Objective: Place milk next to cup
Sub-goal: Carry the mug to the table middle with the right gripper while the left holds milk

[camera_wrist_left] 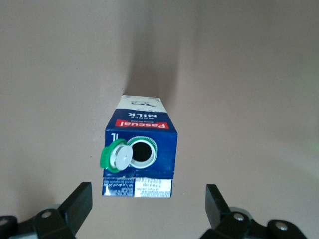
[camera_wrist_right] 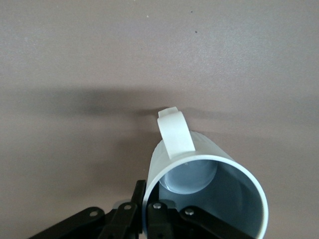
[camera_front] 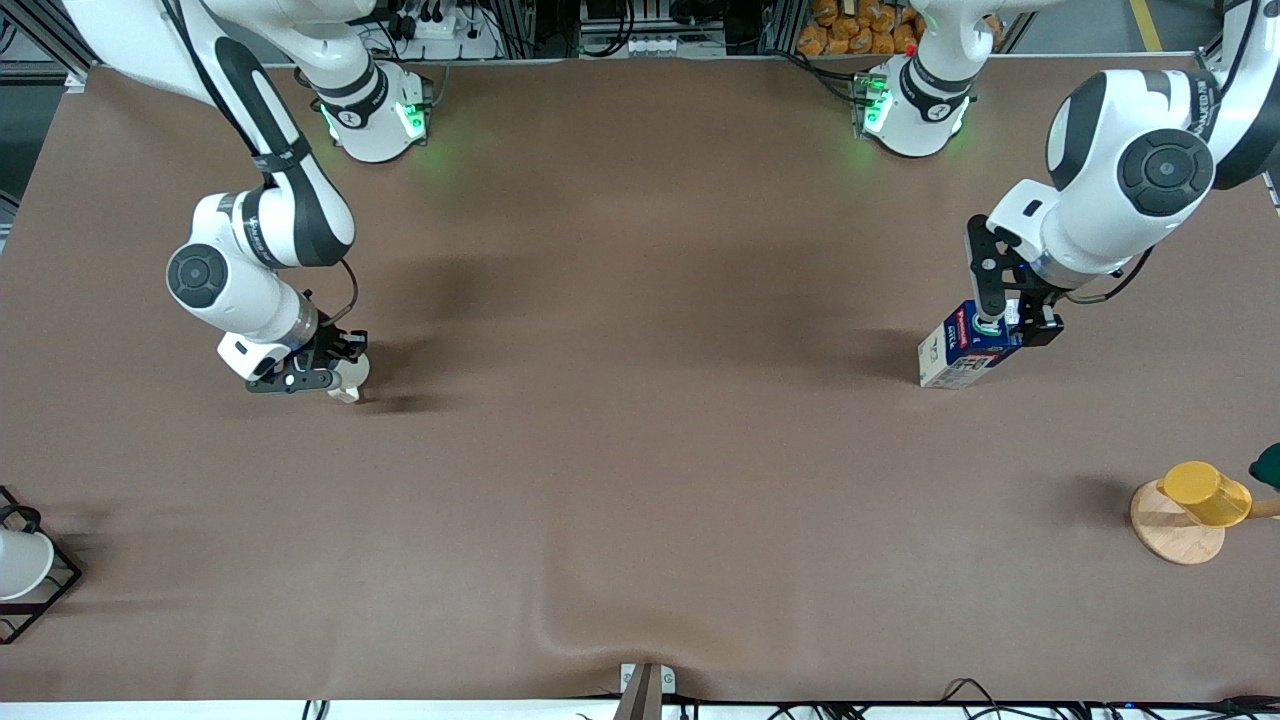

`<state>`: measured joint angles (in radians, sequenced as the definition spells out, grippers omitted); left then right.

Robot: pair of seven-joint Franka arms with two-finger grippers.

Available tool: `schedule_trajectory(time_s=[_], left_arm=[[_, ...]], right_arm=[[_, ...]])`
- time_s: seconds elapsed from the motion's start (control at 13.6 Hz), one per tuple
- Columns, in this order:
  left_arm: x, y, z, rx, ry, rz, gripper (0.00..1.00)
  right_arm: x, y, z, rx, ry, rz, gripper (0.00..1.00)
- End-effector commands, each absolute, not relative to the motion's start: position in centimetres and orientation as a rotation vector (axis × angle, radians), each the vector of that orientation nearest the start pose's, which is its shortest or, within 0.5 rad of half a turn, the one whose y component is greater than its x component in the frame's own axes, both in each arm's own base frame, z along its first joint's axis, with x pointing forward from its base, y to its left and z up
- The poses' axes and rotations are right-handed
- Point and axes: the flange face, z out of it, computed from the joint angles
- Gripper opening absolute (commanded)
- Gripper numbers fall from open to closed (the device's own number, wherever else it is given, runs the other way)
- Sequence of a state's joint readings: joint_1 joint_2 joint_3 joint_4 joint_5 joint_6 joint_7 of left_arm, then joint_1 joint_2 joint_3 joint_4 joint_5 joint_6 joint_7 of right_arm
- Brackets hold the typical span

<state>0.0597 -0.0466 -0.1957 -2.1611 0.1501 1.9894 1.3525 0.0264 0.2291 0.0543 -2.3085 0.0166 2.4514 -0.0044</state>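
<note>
The milk (camera_front: 962, 352) is a small carton with a dark blue top and white lower part, standing on the brown table toward the left arm's end. In the left wrist view the milk (camera_wrist_left: 140, 149) shows its green cap flipped open. My left gripper (camera_front: 1003, 318) is open just above it, and its fingers (camera_wrist_left: 79, 198) do not touch the carton. My right gripper (camera_front: 322, 373) is shut on the rim of the cream-white cup (camera_front: 350, 376) and holds it tilted, low at the table, toward the right arm's end. The cup (camera_wrist_right: 209, 191) shows its grey inside, handle out to the side.
A yellow cup (camera_front: 1205, 493) hangs on a wooden stand with a round base near the front camera at the left arm's end. A white cup (camera_front: 18, 563) sits in a black wire frame at the right arm's end. The cloth bulges by the front edge (camera_front: 600, 625).
</note>
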Motion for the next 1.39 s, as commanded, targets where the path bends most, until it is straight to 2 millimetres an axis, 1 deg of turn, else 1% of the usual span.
schedule_trajectory(time_s=[0.0,0.07,0.15,0.22,0.29,0.37,0.51,0.59,0.73,0.81,0.88,0.95,1.1,1.17,1.32], left_arm=[[50.5,-5.3,40.0,-2.105,2.237,0.255,1.00],[50.1,-5.2,39.6,-2.108,2.241,0.265,1.00],[49.9,-5.2,39.5,-2.107,2.243,0.267,1.00],[49.9,-5.2,39.5,-2.103,2.246,0.268,1.00],[49.9,-5.2,39.4,-2.101,2.249,0.267,1.00],[50.0,-5.3,39.4,-2.096,2.248,0.255,1.00],[49.7,-5.3,38.7,-2.083,2.257,0.245,1.00],[49.8,-5.3,38.5,-2.069,2.268,0.234,1.00],[49.8,-5.3,38.4,-2.067,2.268,0.229,1.00],[49.8,-5.3,38.5,-2.066,2.266,0.226,1.00],[50.0,-5.3,38.8,-2.061,2.266,0.219,1.00],[50.0,-5.4,39.1,-2.053,2.270,0.214,1.00],[50.2,-5.4,39.0,-2.046,2.278,0.213,1.00],[50.4,-5.3,38.7,-2.048,2.276,0.205,1.00],[50.7,-5.3,38.5,-2.040,2.271,0.176,1.00]], right_arm=[[51.2,5.9,26.6,-3.122,-0.121,0.105,0.00],[51.1,7.4,28.0,-3.124,-0.113,0.101,0.00],[51.2,9.2,29.2,-3.128,-0.076,0.107,0.00],[51.0,12.0,30.5,-3.131,-0.057,0.101,0.00],[50.8,14.8,31.1,-3.133,-0.014,0.085,0.00],[50.3,18.3,31.7,-3.132,0.026,0.059,0.00],[49.7,23.8,32.8,-3.119,0.103,0.014,0.00],[49.2,26.4,32.9,-3.114,0.148,0.008,0.00],[48.3,32.5,33.4,-3.086,0.295,-0.013,0.00],[48.4,35.8,33.2,-3.067,0.373,-0.019,0.00],[49.2,37.9,32.9,-3.046,0.436,-0.028,0.00],[50.0,39.4,32.6,-3.034,0.462,-0.031,0.00],[51.4,41.4,31.4,-3.034,0.490,-0.009,0.00],[51.1,42.7,30.1,-3.042,0.482,0.009,0.00],[50.1,43.7,27.3,-3.072,0.464,0.052,0.00]])
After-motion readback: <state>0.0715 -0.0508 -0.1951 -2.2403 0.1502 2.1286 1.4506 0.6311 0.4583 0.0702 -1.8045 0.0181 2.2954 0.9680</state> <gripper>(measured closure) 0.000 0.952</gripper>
